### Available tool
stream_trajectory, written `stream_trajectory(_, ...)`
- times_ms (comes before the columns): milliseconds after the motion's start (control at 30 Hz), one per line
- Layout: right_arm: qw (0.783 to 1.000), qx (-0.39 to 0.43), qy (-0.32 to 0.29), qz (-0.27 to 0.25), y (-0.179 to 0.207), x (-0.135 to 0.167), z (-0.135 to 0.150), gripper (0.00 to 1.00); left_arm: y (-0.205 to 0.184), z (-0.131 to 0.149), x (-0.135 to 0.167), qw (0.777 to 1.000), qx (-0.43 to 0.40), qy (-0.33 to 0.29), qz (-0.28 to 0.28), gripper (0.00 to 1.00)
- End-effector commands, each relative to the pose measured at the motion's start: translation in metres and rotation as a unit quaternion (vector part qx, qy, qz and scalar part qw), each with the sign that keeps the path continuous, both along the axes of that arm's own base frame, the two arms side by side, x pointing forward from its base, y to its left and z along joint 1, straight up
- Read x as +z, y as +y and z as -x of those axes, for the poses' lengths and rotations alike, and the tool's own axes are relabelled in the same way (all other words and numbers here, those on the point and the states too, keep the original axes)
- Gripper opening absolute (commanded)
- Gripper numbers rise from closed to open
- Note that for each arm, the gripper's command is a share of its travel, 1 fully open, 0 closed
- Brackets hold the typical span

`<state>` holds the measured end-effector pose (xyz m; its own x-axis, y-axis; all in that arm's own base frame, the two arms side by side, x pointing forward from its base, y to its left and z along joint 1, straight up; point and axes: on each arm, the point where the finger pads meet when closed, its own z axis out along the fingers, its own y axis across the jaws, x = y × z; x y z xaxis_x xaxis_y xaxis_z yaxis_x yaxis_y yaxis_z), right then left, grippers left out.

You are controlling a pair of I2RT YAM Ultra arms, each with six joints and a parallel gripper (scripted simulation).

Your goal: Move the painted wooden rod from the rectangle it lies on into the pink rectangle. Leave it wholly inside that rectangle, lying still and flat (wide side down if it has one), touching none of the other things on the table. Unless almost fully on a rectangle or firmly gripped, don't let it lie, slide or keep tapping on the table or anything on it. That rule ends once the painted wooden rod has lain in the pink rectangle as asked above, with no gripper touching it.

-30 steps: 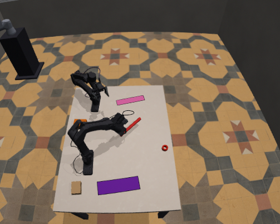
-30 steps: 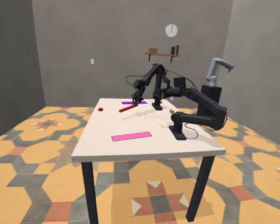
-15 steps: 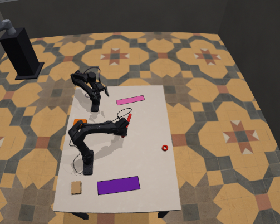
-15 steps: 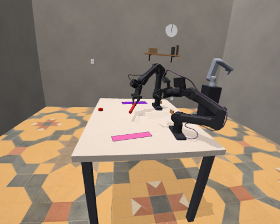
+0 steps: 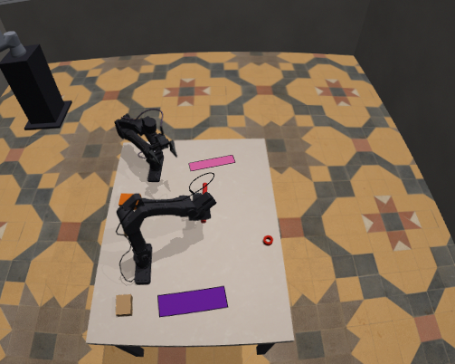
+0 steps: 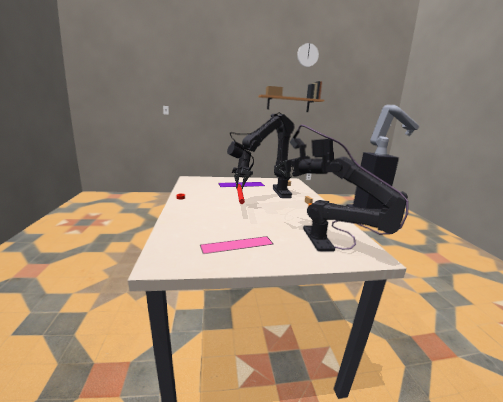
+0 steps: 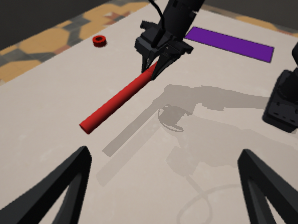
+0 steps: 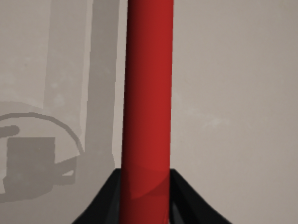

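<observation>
The painted wooden rod (image 5: 204,199) is red and is held off the table over its middle, between the purple rectangle (image 5: 193,301) and the pink rectangle (image 5: 212,162). My right gripper (image 5: 203,209) is shut on one end of the rod (image 7: 122,97); the free end slopes down towards the pink rectangle (image 6: 236,245). In the right wrist view the rod (image 8: 148,90) runs straight out from the fingers. Its shadow lies apart from it on the table. My left gripper (image 5: 167,147) is open and empty, raised near its base beside the pink rectangle; its fingers frame the left wrist view.
A red ring (image 5: 268,237) lies near the table's right edge. An orange block (image 5: 127,197) sits behind the right arm's elbow. A tan block (image 5: 124,304) lies left of the purple rectangle. The left arm's base (image 5: 154,174) stands left of the pink rectangle.
</observation>
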<state>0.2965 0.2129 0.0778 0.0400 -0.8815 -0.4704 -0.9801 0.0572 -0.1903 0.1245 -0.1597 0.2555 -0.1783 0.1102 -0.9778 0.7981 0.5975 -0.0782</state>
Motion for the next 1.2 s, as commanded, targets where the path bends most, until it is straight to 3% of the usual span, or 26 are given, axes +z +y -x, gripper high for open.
stream_trajectory(0, 1.0, 0.011, -0.009, -0.014, 0.005, 0.011, -0.006, 0.19, 0.002, 0.001, 0.006, 1.0, 0.002, -0.01, 0.008, 1.0)
stream_trajectory(267, 1.0, 0.014, 0.0, -0.01, 0.011, 0.015, -0.003, 0.19, 0.002, 0.001, 0.006, 1.0, 0.002, -0.01, 0.008, 1.0)
stream_trajectory(400, 1.0, 0.014, 0.0, -0.01, 0.011, 0.015, -0.003, 0.19, 0.001, 0.002, 0.002, 0.999, -0.01, -0.019, -0.025, 0.57)
stream_trajectory(567, 1.0, 0.014, -0.006, -0.013, 0.012, 0.016, -0.005, 0.19, -0.006, -0.007, -0.005, 0.992, -0.039, -0.032, -0.118, 0.57)
stream_trajectory(633, 1.0, 0.014, -0.006, -0.013, 0.012, 0.016, -0.005, 0.19, -0.006, -0.007, -0.005, 0.992, -0.039, -0.032, -0.118, 0.57)
stream_trajectory(833, 1.0, 0.014, -0.006, -0.013, 0.012, 0.016, -0.005, 0.19, -0.017, -0.036, -0.01, 0.966, -0.088, -0.031, -0.24, 0.57)
stream_trajectory(1167, 1.0, 0.014, -0.006, -0.013, 0.012, 0.016, -0.005, 0.19, -0.032, -0.09, -0.033, 0.924, -0.167, 0.006, -0.344, 0.57)
